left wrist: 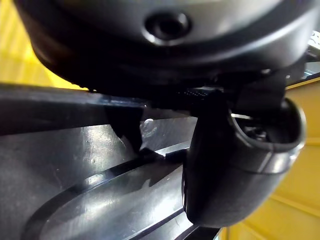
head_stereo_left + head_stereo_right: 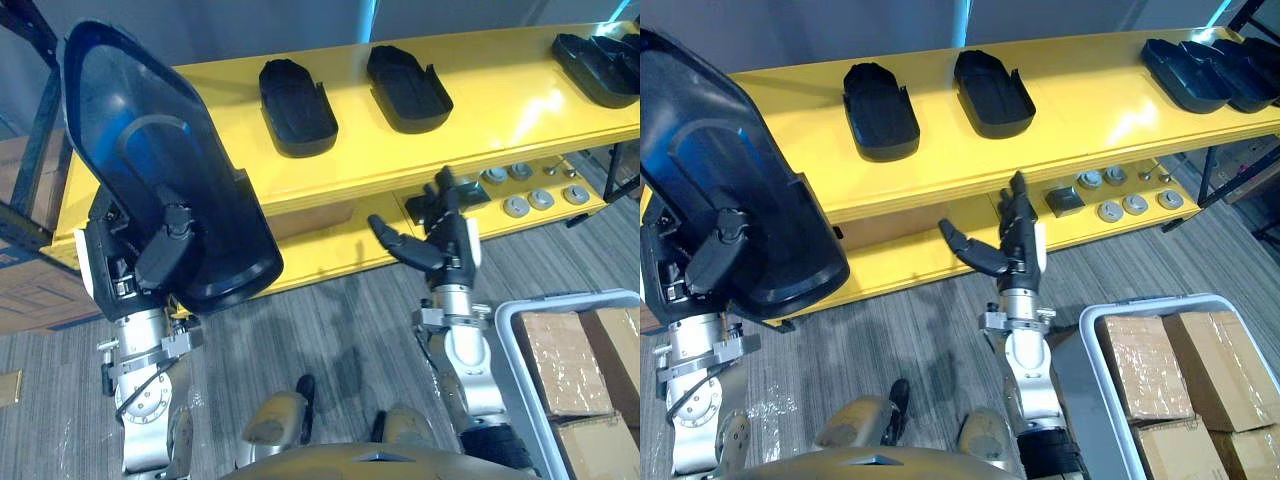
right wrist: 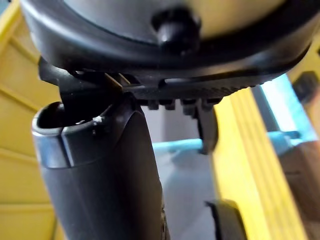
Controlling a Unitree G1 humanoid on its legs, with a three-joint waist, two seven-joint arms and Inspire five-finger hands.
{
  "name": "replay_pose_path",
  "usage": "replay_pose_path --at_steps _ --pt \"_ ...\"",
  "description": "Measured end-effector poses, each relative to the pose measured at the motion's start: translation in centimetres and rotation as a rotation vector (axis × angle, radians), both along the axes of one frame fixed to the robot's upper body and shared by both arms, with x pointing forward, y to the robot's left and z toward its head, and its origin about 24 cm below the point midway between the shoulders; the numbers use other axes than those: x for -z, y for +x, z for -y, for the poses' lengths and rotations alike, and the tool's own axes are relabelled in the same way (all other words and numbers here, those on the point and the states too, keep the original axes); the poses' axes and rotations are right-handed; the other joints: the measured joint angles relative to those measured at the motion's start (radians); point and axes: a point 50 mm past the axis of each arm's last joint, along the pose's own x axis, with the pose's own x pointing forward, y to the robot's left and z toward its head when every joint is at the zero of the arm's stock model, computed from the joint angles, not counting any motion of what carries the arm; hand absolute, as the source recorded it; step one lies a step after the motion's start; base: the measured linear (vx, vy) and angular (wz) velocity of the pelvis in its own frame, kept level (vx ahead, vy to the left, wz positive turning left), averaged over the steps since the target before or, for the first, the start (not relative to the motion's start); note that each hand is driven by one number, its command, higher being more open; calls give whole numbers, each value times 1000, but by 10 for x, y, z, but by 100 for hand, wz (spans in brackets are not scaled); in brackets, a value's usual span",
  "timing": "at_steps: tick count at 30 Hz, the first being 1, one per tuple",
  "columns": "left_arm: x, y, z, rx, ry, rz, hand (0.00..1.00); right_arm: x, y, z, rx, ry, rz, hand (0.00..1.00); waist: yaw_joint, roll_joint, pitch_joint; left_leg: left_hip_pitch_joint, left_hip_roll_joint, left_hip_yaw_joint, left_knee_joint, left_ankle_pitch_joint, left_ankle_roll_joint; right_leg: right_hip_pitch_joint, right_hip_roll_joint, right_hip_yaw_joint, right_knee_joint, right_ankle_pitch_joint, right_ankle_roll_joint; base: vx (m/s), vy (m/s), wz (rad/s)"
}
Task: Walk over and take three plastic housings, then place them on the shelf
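plastic housing point(image 2: 165, 170), a large black shell, is held up in the left hand point(image 2: 165, 255) on the robot's left, its hollow side facing the head camera and its lower rim level with the front edge of the yellow shelf point(image 2: 500, 110). the hand grips it: the thumb point(image 1: 240, 165) is pressed onto the shell's inner face, while the fingers sit behind the shell, hidden.

two more housings point(image 2: 297, 107) lie side by side, hollow side up and slightly apart, on the shelf's top board. a stack of housings point(image 2: 600, 65) sits at the far right end of that board.

the right hand point(image 2: 445, 240) hangs empty in front of the shelf's lower board, fingers straight and pointing forward, thumb spread out to the side. round metal parts point(image 2: 540, 198) lie on that lower board, just beyond it.

a grey bin point(image 2: 505, 330) holding cardboard boxes point(image 2: 560, 360) stands on the floor at the robot's right.
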Motion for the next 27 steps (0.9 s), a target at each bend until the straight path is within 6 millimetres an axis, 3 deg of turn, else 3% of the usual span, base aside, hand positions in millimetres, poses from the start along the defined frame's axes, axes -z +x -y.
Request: replay_pose_path --at_steps 1,3,4,5,6,8,12,15,16,17,18,19,21,22,24,25,26,27 --pt "-1 3 3 10 -6 9 0 -7 -3 6 19 -9 42 100 -17 4 -2 16 2 -18 7 1 -12 -37 27 58 -62 18 25 332 -48 69" --pt "-1 7 10 33 -21 12 0 -13 -11 14 36 -26 76 100 -34 1 -7 44 3 -48 36 -19 -43 -38 48 119 -181 94 21 346 -95 71" --pt "-1 8 13 47 -24 10 0 -15 -15 14 30 -32 91 100 -39 -14 -33 49 0 -56 51 -40 -76 -23 44 119 -283 199 11 370 -179 57" --pt "-1 8 13 50 -24 11 0 -16 -16 14 27 -32 101 100 -39 -25 -43 50 -4 -54 59 -49 -86 -14 35 117 -322 259 3 459 -268 75" --pt "1 8 18 59 -53 11 0 -26 -16 11 -16 -54 153 100 -27 -16 -63 61 26 -40 101 -128 -95 33 45 80 -368 373 10 436 -273 45" --pt "5 7 23 66 -83 -4 0 -30 -14 8 -47 -80 173 100 -4 11 -77 70 72 -15 100 -137 -109 63 77 51 -387 360 -11 333 -205 35" --pt "8 6 25 69 -106 -19 0 -38 -14 9 -66 -69 205 100 8 35 -92 84 113 4 64 -128 -115 94 95 -11 -388 326 -37 142 -109 48" --pt "17 2 24 69 -134 -56 0 -37 -16 12 -57 -76 201 100 3 33 -91 54 110 26 108 -112 -130 138 61 -71 -422 318 -40 2 -4 64" --pt "19 4 25 81 -127 -67 0 -36 -17 16 -36 -74 197 100 1 32 -91 39 121 70 127 -136 -99 155 38 -105 -428 319 -38 -60 66 101" --pt "21 5 26 91 -122 -75 0 -36 -17 18 -24 -72 195 100 1 30 -90 32 138 106 128 -136 -99 164 24 -119 -427 314 -38 -143 128 103" --pt "24 4 28 103 -122 -88 0 -36 -17 24 3 -75 197 100 1 22 -85 15 187 168 133 -133 -102 179 -24 -146 -414 286 -20 -131 123 88" --pt "24 4 28 107 -119 -91 0 -36 -17 26 9 -78 197 100 -5 16 -80 4 208 176 141 -130 -105 187 -41 -159 -408 279 -11 -159 201 96" --pt "26 1 27 112 -105 -97 0 -34 -14 29 25 -75 188 100 -9 26 -82 -14 281 168 141 -98 -117 193 -101 -162 -369 259 26 -110 277 50" --pt "26 1 27 112 -103 -95 0 -33 -14 30 24 -73 184 100 -9 31 -83 -15 295 164 141 -95 -118 192 -117 -158 -361 258 39 -96 382 11" --pt "24 0 27 120 -87 -74 0 -32 -13 31 10 -44 181 100 -7 47 -81 -2 323 155 140 -96 -113 175 -154 -126 -345 267 80 -112 438 -14" --pt "23 -1 27 128 -72 -63 0 -34 -12 32 5 -28 186 100 -4 79 -92 10 334 145 138 -111 -96 157 -159 -93 -341 286 113 -127 584 -51" --pt "21 -1 25 130 -24 -62 0 -32 -9 32 8 -1 186 100 -3 85 -88 13 310 168 149 -133 -226 143 -186 -46 -347 317 164 -119 706 -56" --pt "21 -1 23 128 0 -70 0 -28 -8 30 8 19 170 100 -3 71 -82 13 282 182 161 -140 -230 148 -209 -19 -371 322 170 -58 670 -50"
